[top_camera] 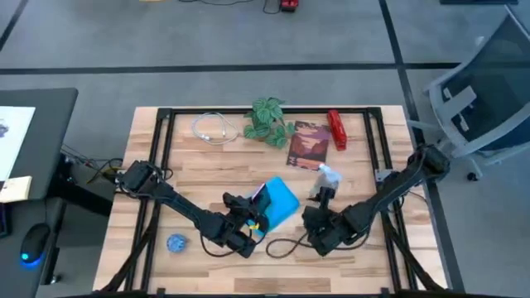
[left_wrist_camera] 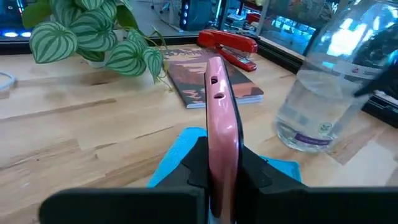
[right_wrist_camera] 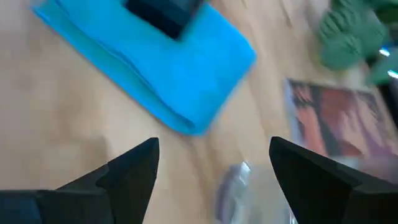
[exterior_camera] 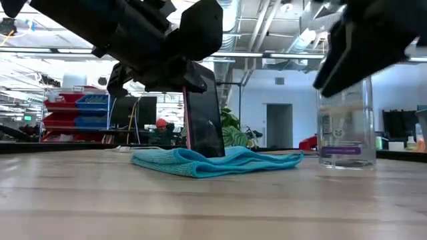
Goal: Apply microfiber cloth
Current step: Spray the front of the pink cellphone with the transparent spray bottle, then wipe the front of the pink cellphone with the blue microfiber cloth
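The sky-blue microfiber cloth (top_camera: pixel 281 201) lies folded flat on the wooden table, near its middle. A phone in a pink case (exterior_camera: pixel 204 113) stands on the cloth (exterior_camera: pixel 220 162), dark screen to one side. My left gripper (top_camera: pixel 251 217) is shut on the phone and reaches in from the table's left. My right gripper (right_wrist_camera: pixel 211 162) hovers open above the table, just right of the cloth (right_wrist_camera: pixel 155 62), with nothing between its fingers. It is close to a clear spray bottle (top_camera: pixel 328 178). My left gripper pinches the phone's two flat faces between its fingers (left_wrist_camera: pixel 250 169), with the pink side edge (left_wrist_camera: pixel 222 134) facing back toward the wrist. The fingers come roughly level from the table's near left. The phone stands almost upright, its lower end (exterior_camera: pixel 210 153) resting on the cloth.
The bottle (exterior_camera: pixel 345 130) stands upright right of the cloth. At the back are a potted plant (top_camera: pixel 267 120), a magazine (top_camera: pixel 308 145), a red stapler (top_camera: pixel 337 130) and a white cable (top_camera: pixel 214 128). A small blue ball (top_camera: pixel 175 242) lies at the near left.
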Controlling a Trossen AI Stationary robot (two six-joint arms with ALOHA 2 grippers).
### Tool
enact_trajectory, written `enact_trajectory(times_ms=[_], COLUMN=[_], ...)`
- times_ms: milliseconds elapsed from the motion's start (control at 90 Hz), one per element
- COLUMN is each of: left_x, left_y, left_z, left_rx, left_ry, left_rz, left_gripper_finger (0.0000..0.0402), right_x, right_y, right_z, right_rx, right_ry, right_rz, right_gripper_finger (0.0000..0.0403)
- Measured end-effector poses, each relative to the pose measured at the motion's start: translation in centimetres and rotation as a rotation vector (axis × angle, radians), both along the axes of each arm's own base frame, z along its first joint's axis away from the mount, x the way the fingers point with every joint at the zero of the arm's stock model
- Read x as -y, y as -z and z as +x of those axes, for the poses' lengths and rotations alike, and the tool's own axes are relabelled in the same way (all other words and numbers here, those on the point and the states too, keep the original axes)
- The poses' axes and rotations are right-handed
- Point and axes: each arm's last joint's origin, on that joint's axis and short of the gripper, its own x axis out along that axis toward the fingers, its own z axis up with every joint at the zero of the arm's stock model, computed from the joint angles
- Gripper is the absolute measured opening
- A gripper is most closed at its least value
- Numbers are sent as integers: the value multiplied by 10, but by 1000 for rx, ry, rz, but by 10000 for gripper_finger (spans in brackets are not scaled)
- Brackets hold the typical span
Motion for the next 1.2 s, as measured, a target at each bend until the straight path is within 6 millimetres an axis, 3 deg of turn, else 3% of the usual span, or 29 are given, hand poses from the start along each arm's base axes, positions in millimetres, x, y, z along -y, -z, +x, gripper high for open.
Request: enact_trajectory(times_ms=[322,578,744,922,1078,1200], left_x=[0,1,1,-4,-11,-6], left_y=[-1,-1,-1,-1,-3,-24], left_z=[2,2,2,5,12,24], left_rx=[11,13,17,52,-2,-67], left_ry=[4,6,5,-20,3,80], left_rz=[-2,-2,-4,-38,-54,-21], left_gripper_finger=[11,11,11,11,11,11], right_x=[26,35,8,-29,-38,-40], right_y=[14,7,1,18,38,50], right_z=[-44,-77,-86,-91,-90,-87], right_rx=[-39,-7,95,275,378,364], right_ry=[119,104,-150,-448,-481,-457], right_rz=[3,32,109,263,344,346], right_gripper_finger=[291,291,291,291,291,291])
